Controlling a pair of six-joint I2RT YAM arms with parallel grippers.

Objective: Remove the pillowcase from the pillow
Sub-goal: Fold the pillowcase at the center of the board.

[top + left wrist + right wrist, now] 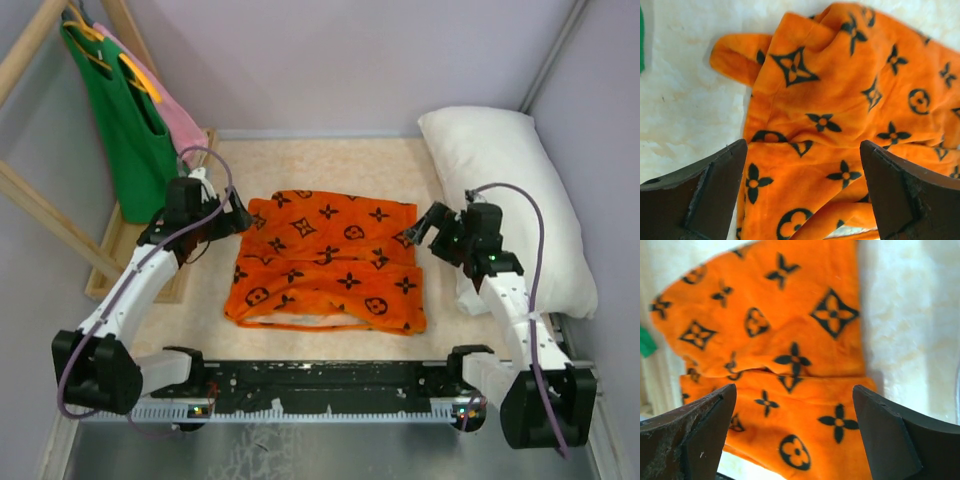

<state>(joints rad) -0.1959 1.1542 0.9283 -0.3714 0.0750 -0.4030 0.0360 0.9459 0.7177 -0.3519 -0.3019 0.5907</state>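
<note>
**Orange case lies flat between both pincers, pillow apart on the right**

We see the bright orange plush pillowcase with black flower and star motifs [330, 265] lying limp and folded in the middle of the pale mottled table [330, 165]. Its long axis runs left to right across our front. The plump white rectangular pillow [510, 180] sits along the right wall, clear of the case. From how things lie, we judge the pillow to be out of it. A pale sliver shows in the case's near edge, and we cannot tell whether that is lining or the table beneath.

Our left gripper [238, 215] hangs at the case's far left corner, and our right gripper [420, 228] at its far right corner. The fabric therefore lies inward from each pincer, toward the table's middle. In both wrist views the dark fingers [715, 190] stand wide apart with only orange cloth showing below the gap and nothing held between them.

The two arms look about equally near the case, one to each end. Only the right arm is close to the pillow, which runs along just behind its forearm. Any further pull on the cloth would, in our judgement, go along that left-to-right axis. Each pincer would have to come down and inward onto its own corner.
</note>
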